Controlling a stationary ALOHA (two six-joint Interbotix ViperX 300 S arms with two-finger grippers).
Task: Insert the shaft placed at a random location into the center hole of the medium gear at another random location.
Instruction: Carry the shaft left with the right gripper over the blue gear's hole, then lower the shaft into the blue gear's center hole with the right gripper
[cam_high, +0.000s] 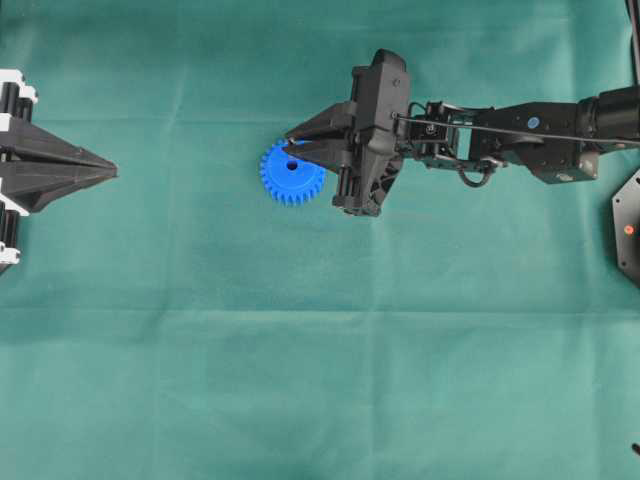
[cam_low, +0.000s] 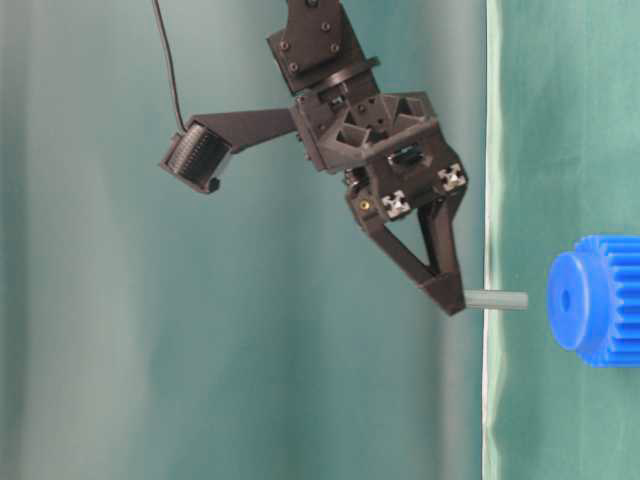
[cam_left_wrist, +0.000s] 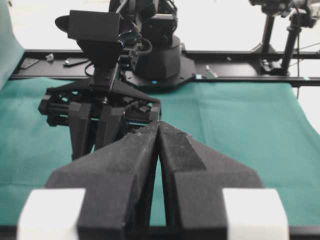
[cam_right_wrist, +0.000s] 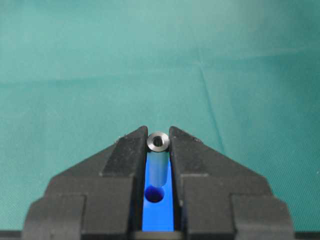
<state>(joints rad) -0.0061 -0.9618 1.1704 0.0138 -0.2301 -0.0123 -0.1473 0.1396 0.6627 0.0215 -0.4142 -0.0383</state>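
Overhead exterior view: right end effector (cam_high: 292, 146) clamped on the shaft (cam_low: 497, 300) above the medium gear (cam_high: 291, 173), shaft clear of the center hole (cam_high: 292, 166); left end effector (cam_high: 108, 172) together.

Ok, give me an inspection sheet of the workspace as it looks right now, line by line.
Surface: green cloth, faint creases.
Job's things: blue medium gear flat on the cloth; shaft held above it, not yet in the center hole.
Clutter: nothing seen on the cloth.
Grippers: right gripper shut on the shaft, over the gear; left gripper shut, holding nothing, at the cloth's edge.
Cables: thin cable along the right arm.
Surroundings: black frame and stands beyond the cloth.
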